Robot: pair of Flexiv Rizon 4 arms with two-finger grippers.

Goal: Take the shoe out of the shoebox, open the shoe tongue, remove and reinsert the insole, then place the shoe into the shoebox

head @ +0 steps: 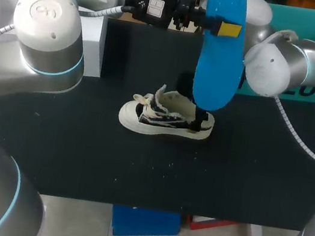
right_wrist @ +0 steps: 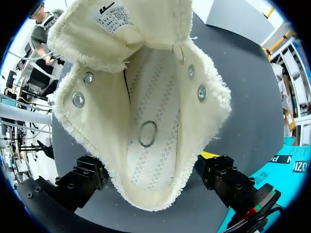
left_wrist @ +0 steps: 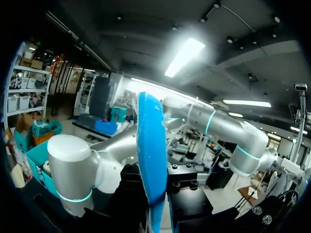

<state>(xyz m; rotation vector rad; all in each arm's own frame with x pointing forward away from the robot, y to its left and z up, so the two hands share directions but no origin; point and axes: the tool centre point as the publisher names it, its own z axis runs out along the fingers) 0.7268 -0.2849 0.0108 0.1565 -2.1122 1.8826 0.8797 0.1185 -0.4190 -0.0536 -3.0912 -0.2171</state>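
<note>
Right gripper [right_wrist: 153, 165]: my fingers are open around the heel of the shoe [right_wrist: 150, 111], one at each side. The tongue stands open. The shoe sits on its sole on the table [head: 78, 153]. My left gripper [head: 222, 27] pinches the blue insole [head: 218, 67], which hangs above the shoe's heel. The shoebox [head: 311, 26] stands open behind the shoe.

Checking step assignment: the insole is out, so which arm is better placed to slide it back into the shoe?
Left: the left gripper holds the blue insole above the shoe, while the right gripper is open around its heel.
</note>
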